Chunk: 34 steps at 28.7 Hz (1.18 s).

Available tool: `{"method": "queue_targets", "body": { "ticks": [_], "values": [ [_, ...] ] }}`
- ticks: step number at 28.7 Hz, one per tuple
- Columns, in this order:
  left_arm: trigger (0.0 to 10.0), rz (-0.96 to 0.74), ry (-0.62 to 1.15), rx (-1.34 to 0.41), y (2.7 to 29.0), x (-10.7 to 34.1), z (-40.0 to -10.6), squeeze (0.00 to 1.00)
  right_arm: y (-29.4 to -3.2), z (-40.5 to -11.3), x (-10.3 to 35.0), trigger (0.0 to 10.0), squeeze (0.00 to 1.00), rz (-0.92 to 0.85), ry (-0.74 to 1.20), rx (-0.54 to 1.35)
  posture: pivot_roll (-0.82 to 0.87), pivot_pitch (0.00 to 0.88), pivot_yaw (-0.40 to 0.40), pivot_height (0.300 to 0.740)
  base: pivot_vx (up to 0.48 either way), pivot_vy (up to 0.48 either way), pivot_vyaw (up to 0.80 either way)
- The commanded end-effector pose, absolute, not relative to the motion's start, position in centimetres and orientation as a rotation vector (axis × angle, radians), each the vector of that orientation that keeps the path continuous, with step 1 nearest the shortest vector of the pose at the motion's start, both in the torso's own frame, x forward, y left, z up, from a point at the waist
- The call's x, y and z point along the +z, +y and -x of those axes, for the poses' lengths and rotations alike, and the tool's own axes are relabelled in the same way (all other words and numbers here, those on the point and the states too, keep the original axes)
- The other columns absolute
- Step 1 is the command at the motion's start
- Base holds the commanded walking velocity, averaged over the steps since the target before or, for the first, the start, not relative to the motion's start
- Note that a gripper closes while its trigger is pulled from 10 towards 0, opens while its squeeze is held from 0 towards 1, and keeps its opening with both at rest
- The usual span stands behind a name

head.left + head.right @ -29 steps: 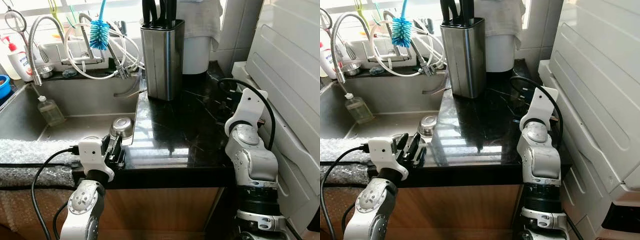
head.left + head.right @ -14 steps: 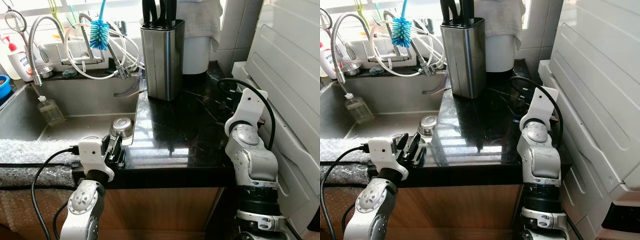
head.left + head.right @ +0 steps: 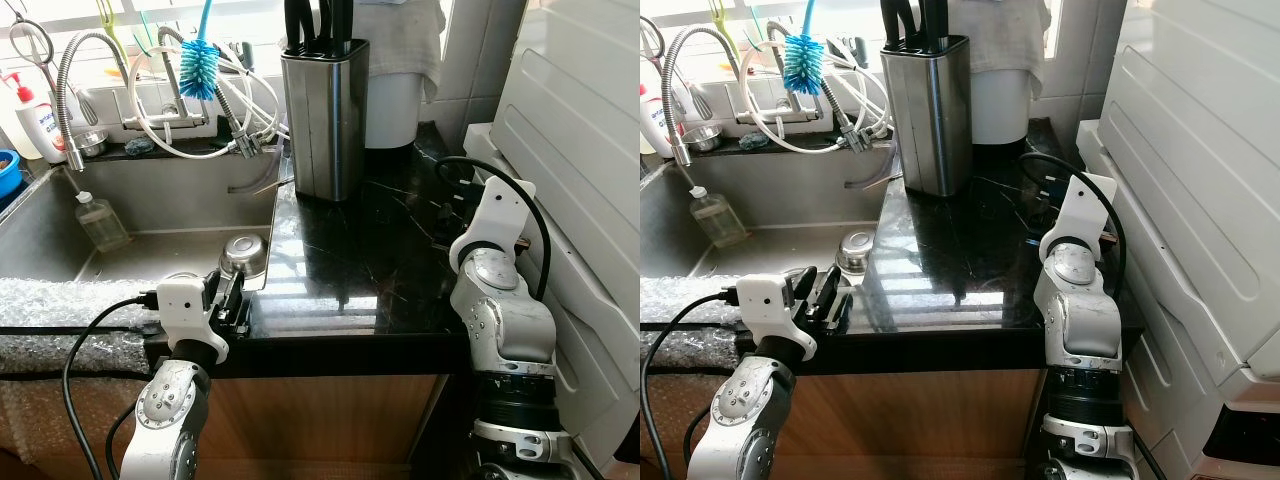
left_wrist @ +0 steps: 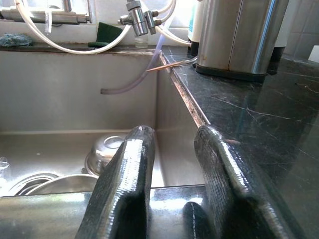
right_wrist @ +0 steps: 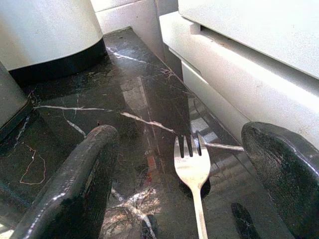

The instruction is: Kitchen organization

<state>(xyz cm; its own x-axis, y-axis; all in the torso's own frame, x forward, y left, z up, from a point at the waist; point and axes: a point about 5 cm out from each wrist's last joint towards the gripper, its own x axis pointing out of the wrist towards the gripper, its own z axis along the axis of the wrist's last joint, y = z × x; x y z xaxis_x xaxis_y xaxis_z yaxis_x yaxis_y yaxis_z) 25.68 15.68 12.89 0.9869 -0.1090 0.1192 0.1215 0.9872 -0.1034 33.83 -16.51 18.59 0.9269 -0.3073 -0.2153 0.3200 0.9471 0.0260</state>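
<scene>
On the black worktop [image 3: 370, 260]: fork [image 5: 193, 172] lying flat between spread fingers of right end effector [image 5: 189, 184], ungrasped. Behind, steel knife block [image 3: 322, 115] holding black-handled knives. Down in sink [image 3: 170, 200]: metal bowl [image 3: 243, 255], bottle [image 3: 98, 220]; left end effector [image 4: 172, 184] parted, empty, at sink edge.

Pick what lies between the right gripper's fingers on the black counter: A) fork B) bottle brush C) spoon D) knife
A: the right wrist view shows a metal fork lying on the black counter, tines pointing away, between the open fingers of the right gripper.
</scene>
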Motion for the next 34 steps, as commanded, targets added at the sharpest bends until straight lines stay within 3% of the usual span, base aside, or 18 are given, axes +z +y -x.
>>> {"method": "queue_targets", "body": {
  "ticks": [1, 34],
  "values": [
    [10.0, 0.116, -0.069, -0.116, 15.76, 12.16, -25.59, 0.0, -16.2, -33.87, 18.77, 10.0, 1.0, -0.071, 0.213, -0.313, -0.05, 0.0, 0.078, 0.74, 0.0, 0.0, 0.0],
    [10.0, 0.116, -0.068, -0.12, 15.71, 12.13, -25.55, 0.0, -15.99, -33.71, 18.34, 10.0, 1.0, -0.08, 0.229, -0.312, -0.05, 0.0, 0.076, 0.74, 0.0, 0.0, 0.0]
  ]
}}
